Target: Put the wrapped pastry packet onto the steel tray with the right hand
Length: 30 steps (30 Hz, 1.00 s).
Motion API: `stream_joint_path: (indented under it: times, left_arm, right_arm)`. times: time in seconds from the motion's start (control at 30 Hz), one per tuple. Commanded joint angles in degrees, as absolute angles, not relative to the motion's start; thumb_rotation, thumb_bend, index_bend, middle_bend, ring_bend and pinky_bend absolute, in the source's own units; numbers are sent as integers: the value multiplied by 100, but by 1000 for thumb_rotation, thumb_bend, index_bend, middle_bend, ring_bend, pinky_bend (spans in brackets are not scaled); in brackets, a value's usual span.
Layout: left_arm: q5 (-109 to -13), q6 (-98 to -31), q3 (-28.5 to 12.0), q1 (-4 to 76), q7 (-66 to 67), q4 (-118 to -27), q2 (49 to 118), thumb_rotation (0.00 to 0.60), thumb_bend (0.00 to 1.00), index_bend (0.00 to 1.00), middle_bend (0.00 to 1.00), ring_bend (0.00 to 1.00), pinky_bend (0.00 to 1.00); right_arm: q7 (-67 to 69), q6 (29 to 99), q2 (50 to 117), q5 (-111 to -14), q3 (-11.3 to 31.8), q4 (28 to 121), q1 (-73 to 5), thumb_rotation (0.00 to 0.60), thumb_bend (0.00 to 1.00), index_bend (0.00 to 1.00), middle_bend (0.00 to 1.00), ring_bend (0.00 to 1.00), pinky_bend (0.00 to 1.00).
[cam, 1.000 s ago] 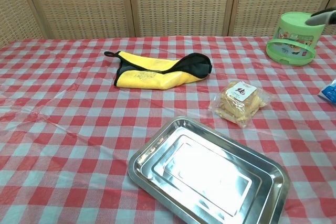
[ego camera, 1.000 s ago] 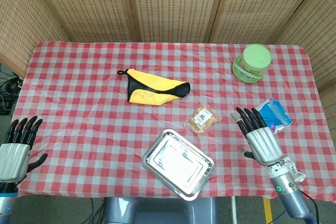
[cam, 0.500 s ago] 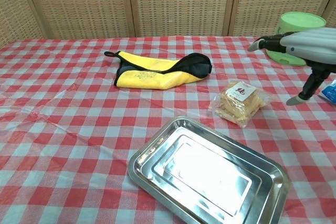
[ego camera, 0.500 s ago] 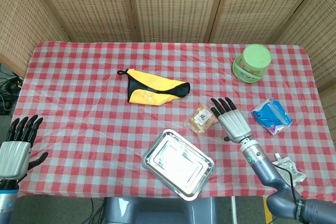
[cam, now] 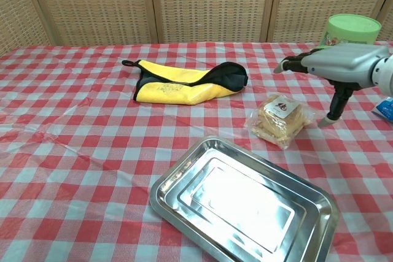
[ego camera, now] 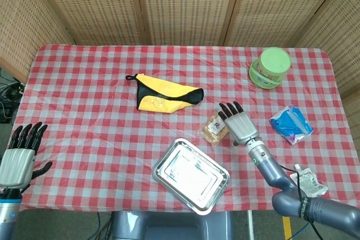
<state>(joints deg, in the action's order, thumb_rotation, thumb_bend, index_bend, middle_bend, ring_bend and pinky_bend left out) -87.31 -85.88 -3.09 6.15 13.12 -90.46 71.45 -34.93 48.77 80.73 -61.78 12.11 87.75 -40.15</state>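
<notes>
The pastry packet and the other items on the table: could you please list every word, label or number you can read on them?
Nothing can be read with certainty.
Pastry packet: white label with one dark character, too blurred to read.
Green container: coloured pictures on its side, no legible words.
Blue packet: print too small to read.
Small pouch at the table edge: markings too small to read.
Yellow cloth and steel tray: no text seen.

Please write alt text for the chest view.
The right hand hovers open just above the pastry packet, not yet holding it. An empty steel tray lies nearer the camera on the red checked table, and a yellow cloth lies behind.
</notes>
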Motion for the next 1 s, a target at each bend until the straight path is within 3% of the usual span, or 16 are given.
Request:
stream_joint_path:
  times: [0.03,0.3,0.77,0.9,1.0]
  left_arm:
    - [-8704,-8567,-318,628,1299,-9034,7146,600,169,0,0,0,0]
    - [-8598,-8466,-338,676,1274,-8990,7165,600,169,0,0,0,0]
    - [-8551,-8436,-337,704,1252,-8970,7171,600,171,0,0,0,0]
    - [-8533,-8435,-336,704,1247,-8973,7167,600,171,0,0,0,0]
    - [-8534,-8439,-333,706,1254,-8972,7169,600,172,0,0,0,0]
  right_arm:
    - [-3578,4803,8189,-6054,1147,8622,-4142,600,86,47,0,0,0]
    - [-3749,4670,8429,-5743,997,8290,-4423,600,86,5,0,0,0]
    - [-3821,4566,8724,-5371,851,7965,-4707,600,86,46,0,0,0]
    - [-3772,4557,8849,-5337,790,7828,-4748,600,86,107,0,0,9]
    - [-3678,4631,8955,-5411,774,7731,-4744,600,88,207,37,4,79]
